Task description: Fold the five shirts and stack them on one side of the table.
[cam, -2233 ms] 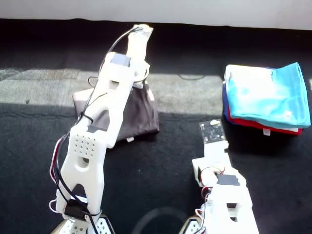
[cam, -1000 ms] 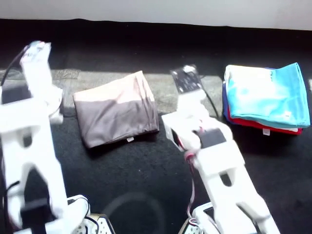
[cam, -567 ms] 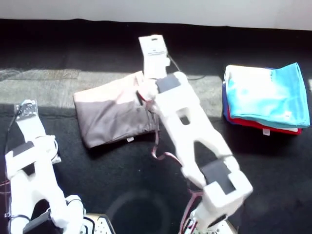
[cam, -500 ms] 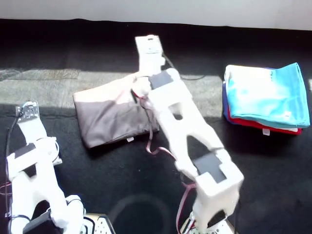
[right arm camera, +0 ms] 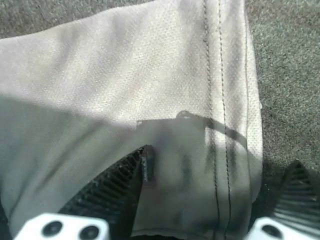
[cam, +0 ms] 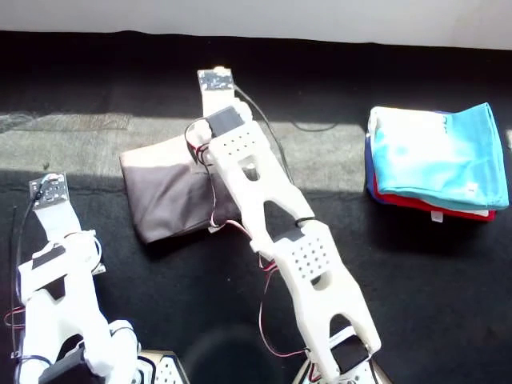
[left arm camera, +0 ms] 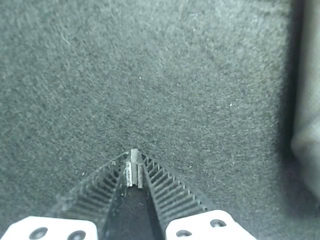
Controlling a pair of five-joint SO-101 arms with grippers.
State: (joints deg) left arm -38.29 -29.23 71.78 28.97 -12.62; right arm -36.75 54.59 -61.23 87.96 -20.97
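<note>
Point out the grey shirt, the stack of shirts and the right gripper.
grey shirt (cam: 160, 196), high view, shaded middle.
stack of shirts (cam: 436, 156), high view, top blue shirt.
right gripper (right arm camera: 222, 170), right wrist view, midway between fingertips.

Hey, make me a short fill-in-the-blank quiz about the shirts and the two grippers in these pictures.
1. The top shirt of the stack is light ___.
2. The right gripper is ___ over the grey shirt.
3. The left gripper is ___ over the table.
Missing words: blue; open; shut.
</note>
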